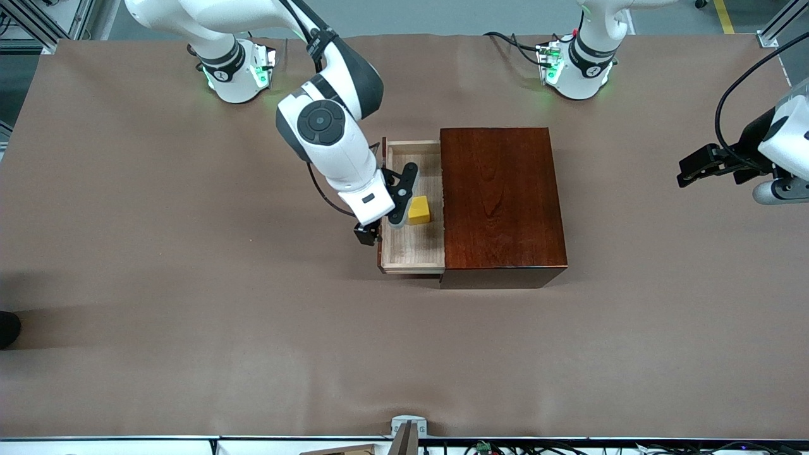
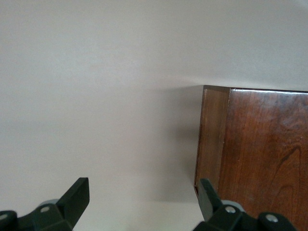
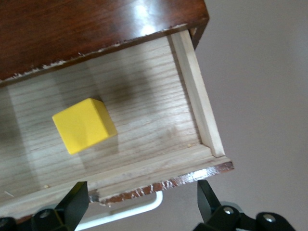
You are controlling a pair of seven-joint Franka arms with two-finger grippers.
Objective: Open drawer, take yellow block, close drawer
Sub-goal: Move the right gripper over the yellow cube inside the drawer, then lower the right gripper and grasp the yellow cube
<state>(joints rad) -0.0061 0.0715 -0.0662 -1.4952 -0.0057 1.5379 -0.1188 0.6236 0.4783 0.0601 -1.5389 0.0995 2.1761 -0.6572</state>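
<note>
The drawer (image 1: 414, 243) is open; the yellow block (image 1: 419, 210) remains inside. Your right gripper (image 1: 397, 201) hovers spread wide, empty. Grasp, then close.

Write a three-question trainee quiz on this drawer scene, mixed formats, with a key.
1. True or false: the drawer is pulled out of the box.
2. Where is the yellow block? A) on the box B) in the drawer C) in the jaws
3. Fill in: the right gripper, over the drawer, has its jaws ____; the left gripper waits over the left arm's end of the table, jaws open.

Key: 1 true; 2 B; 3 open.
</note>
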